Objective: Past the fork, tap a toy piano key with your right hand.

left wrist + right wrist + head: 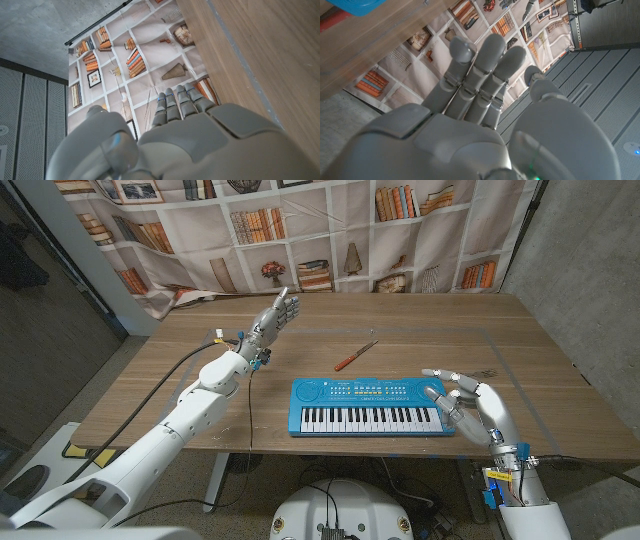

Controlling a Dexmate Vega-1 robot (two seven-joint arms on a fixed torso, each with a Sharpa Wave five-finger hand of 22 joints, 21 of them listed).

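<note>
The blue toy piano (367, 407) lies at the table's near middle, its white keys toward me; a corner of the piano (350, 5) also shows in the right wrist view. My right hand (465, 400) is at its right end, fingers bent and holding nothing, fingertips over the piano's right edge; I cannot tell whether they touch. The right hand's back (480, 115) shows bent fingers. A slim utensil with a red handle (355, 356) lies beyond the piano. My left hand (275, 315) is raised at the far left with straight fingers and holds nothing, as the left wrist view of the hand (190, 135) confirms.
The wooden table (200, 380) has a taped rectangle outline around the work area. A bookshelf-print backdrop (330, 240) hangs behind the far edge. A black cable (160, 385) runs along my left arm. The table's edge (250, 60) shows in the left wrist view.
</note>
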